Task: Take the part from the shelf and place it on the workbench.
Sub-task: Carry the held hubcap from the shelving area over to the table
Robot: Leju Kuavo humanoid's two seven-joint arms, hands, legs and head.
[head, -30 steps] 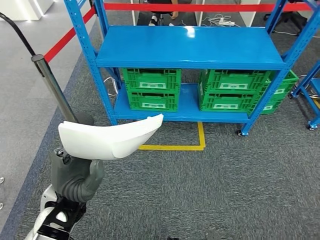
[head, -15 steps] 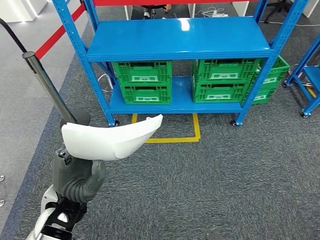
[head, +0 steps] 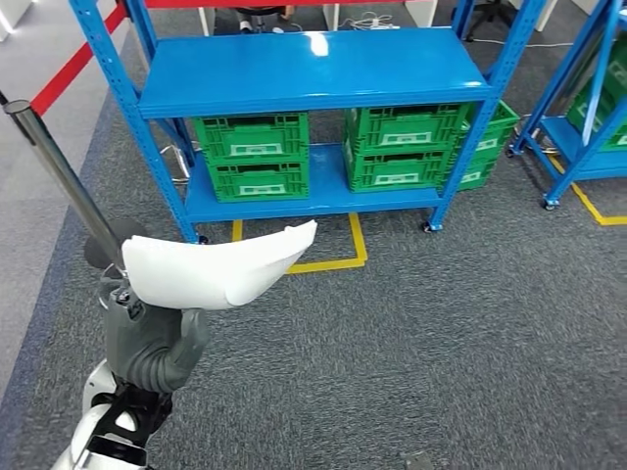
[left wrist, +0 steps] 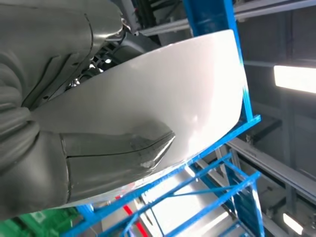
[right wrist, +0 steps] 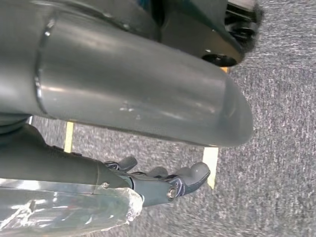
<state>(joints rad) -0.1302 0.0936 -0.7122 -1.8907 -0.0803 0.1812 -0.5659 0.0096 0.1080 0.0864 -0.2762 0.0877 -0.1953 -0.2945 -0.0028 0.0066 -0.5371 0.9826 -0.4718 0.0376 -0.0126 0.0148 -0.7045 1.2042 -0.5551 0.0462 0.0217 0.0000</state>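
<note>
Grey carpet [head: 414,362], blue shelf [head: 311,73] w/ crates [head: 255,162]

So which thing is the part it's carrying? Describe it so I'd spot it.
Look in front of the blue shelf rack, low on the left. The robot's grey left hand holds the part: a long, curved, smooth white shell, unlike the boxy green crates.

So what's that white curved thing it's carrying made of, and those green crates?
The white part in the left hand looks like smooth moulded plastic: a thin curved shell with a soft sheen in the left wrist view. It could be painted. The green crates look like rigid matte plastic, with ribbed, slotted walls.
</note>
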